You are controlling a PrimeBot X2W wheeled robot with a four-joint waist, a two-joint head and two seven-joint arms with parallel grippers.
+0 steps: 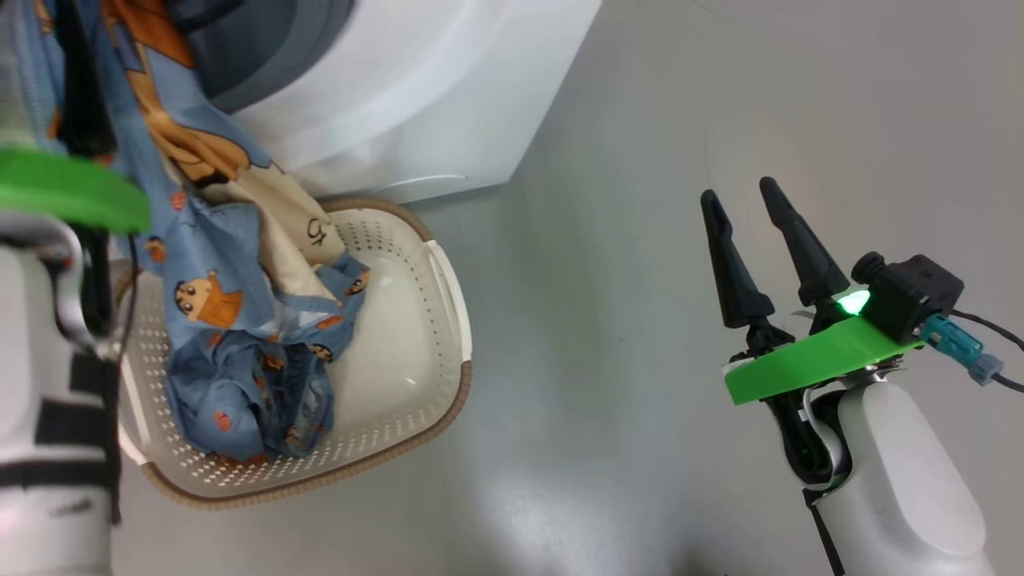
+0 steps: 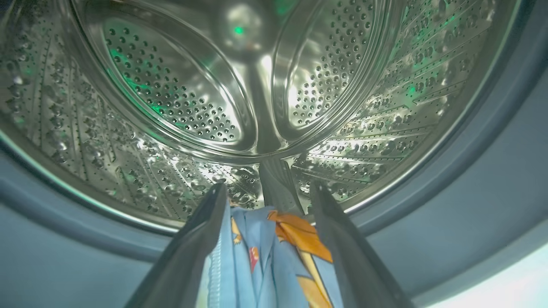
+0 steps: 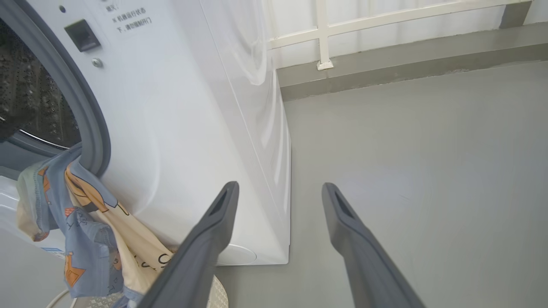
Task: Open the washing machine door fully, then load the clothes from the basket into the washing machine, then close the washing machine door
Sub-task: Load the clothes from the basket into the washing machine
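Our left gripper (image 2: 269,188) has its fingers spread wide at the mouth of the drum (image 2: 171,85). The clothes (image 2: 265,256) lie loose between them and trail behind into the basket (image 1: 416,352). Our right gripper (image 1: 738,192) is equally wide and empty, with the washing machine (image 3: 180,128) just left of its fingers.

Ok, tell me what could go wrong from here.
1. The blue cartoon-print fabric clothes hang from the perforated steel drum mouth down into the cream perforated plastic basket. The left gripper has its jaws open around them, so they may slide back out.
2. Fabric lying over the grey rubber seal could get pinched once the machine is shut.
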